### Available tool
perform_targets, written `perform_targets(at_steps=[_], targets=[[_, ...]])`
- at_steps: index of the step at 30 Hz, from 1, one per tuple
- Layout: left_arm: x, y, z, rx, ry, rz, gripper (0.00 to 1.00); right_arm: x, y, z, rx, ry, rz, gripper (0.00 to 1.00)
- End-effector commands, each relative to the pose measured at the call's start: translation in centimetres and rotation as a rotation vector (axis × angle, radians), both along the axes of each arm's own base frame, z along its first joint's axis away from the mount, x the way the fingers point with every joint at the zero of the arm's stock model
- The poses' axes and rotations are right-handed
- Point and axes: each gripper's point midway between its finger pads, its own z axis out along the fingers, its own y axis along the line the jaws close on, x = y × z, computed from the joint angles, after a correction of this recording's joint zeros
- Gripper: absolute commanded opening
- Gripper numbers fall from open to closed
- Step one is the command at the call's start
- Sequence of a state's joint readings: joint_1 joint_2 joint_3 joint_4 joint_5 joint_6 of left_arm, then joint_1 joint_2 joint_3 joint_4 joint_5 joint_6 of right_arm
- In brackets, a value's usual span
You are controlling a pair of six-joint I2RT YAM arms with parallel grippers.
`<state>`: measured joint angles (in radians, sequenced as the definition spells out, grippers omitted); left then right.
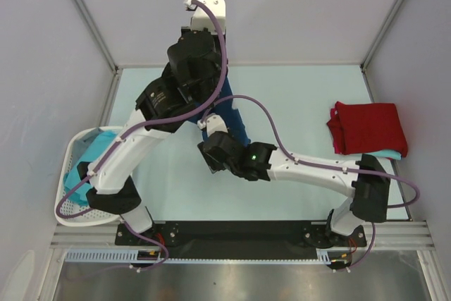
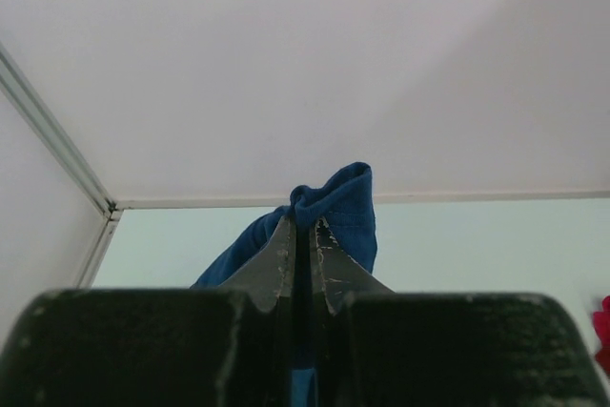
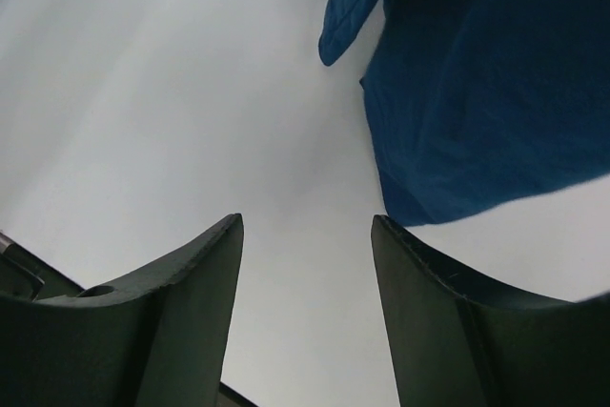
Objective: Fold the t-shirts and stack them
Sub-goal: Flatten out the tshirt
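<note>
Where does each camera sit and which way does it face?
Top external: overhead behind the bases, looking down on the table; both arms show.
Left wrist: wrist-mounted, looking toward the far wall along the shut left claw pinching the navy t-shirt.
Right wrist: wrist-mounted, looking past the open right claw at that t-shirt.
Shared: the navy t-shirt, all three.

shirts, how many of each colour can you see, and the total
blue shirt: 1
red shirt: 1
turquoise shirts: 2 seen, one under the red shirt, one in the basket, maybe more bunched there
total: 4 seen
</note>
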<state>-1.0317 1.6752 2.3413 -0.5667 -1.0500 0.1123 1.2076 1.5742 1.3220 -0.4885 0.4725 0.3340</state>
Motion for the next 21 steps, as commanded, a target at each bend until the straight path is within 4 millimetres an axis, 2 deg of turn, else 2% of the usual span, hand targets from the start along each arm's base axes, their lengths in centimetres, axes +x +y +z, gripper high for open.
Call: perform_targets(at_steps=[1, 10, 17, 21], targets=[[-1.2, 0.8, 2.3, -0.11, -0.032, -0.053, 0.0, 1.6, 2.8, 1.5, 0.037, -0.06, 0.012, 0.62], [-2.8, 1.4, 3.6, -0.133, -0.047, -0.088, 0.0, 2.9, 4.7, 0.4, 0.016, -0.066, 0.013, 0.62], [-3.6, 1.8, 4.3, -0.14, -0.059, -0.106, 0.0, 4.1, 4.7, -0.8, -0.016, -0.067, -0.017, 0.62], [-3.7, 1.7, 4.3, -0.133, -0.061, -0.108, 0.0, 5.2, 4.0, -1.8, -0.04, -0.064, -0.052, 0.62]])
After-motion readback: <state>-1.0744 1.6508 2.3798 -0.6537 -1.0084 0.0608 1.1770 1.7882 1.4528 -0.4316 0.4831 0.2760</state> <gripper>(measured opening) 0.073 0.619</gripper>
